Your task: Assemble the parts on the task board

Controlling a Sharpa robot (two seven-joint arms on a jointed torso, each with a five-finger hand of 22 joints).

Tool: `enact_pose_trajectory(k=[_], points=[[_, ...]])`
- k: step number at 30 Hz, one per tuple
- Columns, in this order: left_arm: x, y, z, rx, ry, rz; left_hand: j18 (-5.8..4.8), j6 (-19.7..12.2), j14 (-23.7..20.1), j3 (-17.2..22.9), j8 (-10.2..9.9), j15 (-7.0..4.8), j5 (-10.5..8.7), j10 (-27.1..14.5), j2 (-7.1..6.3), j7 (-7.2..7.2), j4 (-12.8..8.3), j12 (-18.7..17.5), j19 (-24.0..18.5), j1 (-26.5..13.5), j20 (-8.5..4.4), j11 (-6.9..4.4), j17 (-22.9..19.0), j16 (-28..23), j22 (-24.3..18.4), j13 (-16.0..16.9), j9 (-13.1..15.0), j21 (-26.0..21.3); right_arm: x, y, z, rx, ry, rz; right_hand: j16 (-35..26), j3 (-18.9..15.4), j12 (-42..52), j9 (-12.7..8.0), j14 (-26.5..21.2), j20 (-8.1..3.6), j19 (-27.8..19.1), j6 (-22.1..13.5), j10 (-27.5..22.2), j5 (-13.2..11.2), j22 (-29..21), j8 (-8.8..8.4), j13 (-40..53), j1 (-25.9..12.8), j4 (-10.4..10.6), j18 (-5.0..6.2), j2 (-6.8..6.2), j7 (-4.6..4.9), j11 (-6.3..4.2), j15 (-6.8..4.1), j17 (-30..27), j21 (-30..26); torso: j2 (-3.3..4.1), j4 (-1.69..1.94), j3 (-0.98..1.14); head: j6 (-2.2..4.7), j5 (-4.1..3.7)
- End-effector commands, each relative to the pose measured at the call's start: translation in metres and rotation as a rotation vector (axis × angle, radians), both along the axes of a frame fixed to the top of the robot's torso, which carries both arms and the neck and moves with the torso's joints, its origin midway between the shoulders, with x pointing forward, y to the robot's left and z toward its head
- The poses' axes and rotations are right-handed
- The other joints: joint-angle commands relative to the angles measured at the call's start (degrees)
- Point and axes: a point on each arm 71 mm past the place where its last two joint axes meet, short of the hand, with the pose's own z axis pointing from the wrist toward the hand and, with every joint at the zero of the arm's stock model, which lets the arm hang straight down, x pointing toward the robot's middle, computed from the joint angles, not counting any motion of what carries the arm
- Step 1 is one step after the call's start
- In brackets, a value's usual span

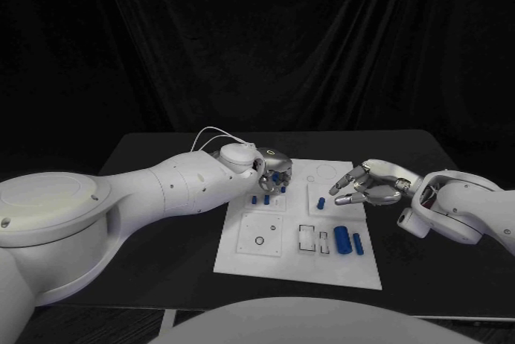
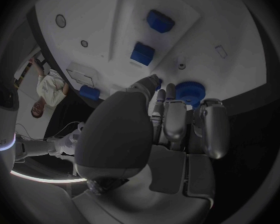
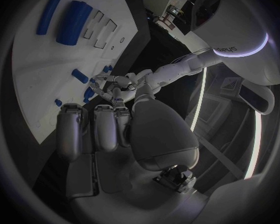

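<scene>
Left hand (image 1: 272, 173) low over far pegs (image 1: 261, 199) on board (image 1: 257, 266), fingers curled, hold unclear. Right hand (image 1: 365, 188) spread, empty. Advise lowering straight and slow.

Dim scene, black surroundings.
The task board (image 1: 301, 240) stands out pale; both wrist views bend strongly toward dark circular rims.

The task board (image 1: 242, 262) lies mid-counter (image 1: 140, 154), two parts (image 1: 350, 241) side by side near its right edge, small pegs (image 1: 261, 199) toward its far end.
</scene>
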Motion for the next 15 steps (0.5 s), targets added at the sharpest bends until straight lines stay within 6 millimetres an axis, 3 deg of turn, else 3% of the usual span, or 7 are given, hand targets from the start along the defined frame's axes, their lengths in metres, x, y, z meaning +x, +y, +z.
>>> enact_pose_trajectory(k=[1, 9, 15], points=[[-0.0023, -0.0045, -0.0008, -0.014, 0.0, -0.017, -0.1, -0.01, 0.36, 0.52, 0.21, -0.31, 0.06, 0.55, 0.19, 0.23, -0.08, 0.31, 0.74, -0.61, -0.16, -0.08, -0.04, 0.12, 10.53, 0.21, 0.0, -0.18, -0.001, 0.0003, -0.0019, -0.001, 0.013, 0.005, 0.02, -0.2, -0.78, -0.08, 2.43, 0.54, 2.38, 0.33, 1.14, -0.05, 12.33, 0.16, -13.02, 2.7, -0.06, 0.26, 2.89, 0.0, 0.05, -0.37, 0.0, -0.27, 0.03, 0.02, 0.01, -0.01, -0.1], [-0.0053, -0.0068, -0.003, -0.039, -0.015, -0.025, -0.18, 2.25, 1.54, 1.84, 1.2, -0.62, 0.35, 1.21, 0.42, 0.2, -0.69, -0.49, 1.01, -0.9, -0.49, -0.31, 1.31, 1.22, 10.59, -0.17, 0.57, 0.05, -0.0015, 0.0003, -0.0027, -0.002, 0.015, 0.005, 0.02, -0.2, -0.81, -0.08, 2.43, 0.54, 2.36, 0.33, 1.12, -0.05, 12.31, 0.15, -13.06, 2.71, -0.07, 0.27, 2.89, 0.0, 0.05, -0.37, 0.01, -0.32, 0.0, 0.0, 0.01, -0.01, -0.04], [-0.006, -0.0083, -0.0037, -0.047, -0.02, -0.027, -0.19, -0.17, 2.01, 2.47, -0.11, -0.64, 0.31, 2.22, -0.27, 0.01, -0.85, -1.48, 1.11, -1.86, -0.58, -0.26, 1.46, 1.41, 10.57, -1.02, 0.08, -0.1, -0.0019, -0.0004, -0.0031, -0.003, 0.017, 0.003, 0.02, -0.2, -0.81, -0.08, 2.43, 0.54, 2.36, 0.33, 1.12, -0.05, 12.31, 0.15, -13.06, 2.71, -0.07, 0.27, 2.89, 0.0, 0.05, -0.37, 0.01, -0.32, -0.02, -0.03, 0.0, -0.01, -0.03]])
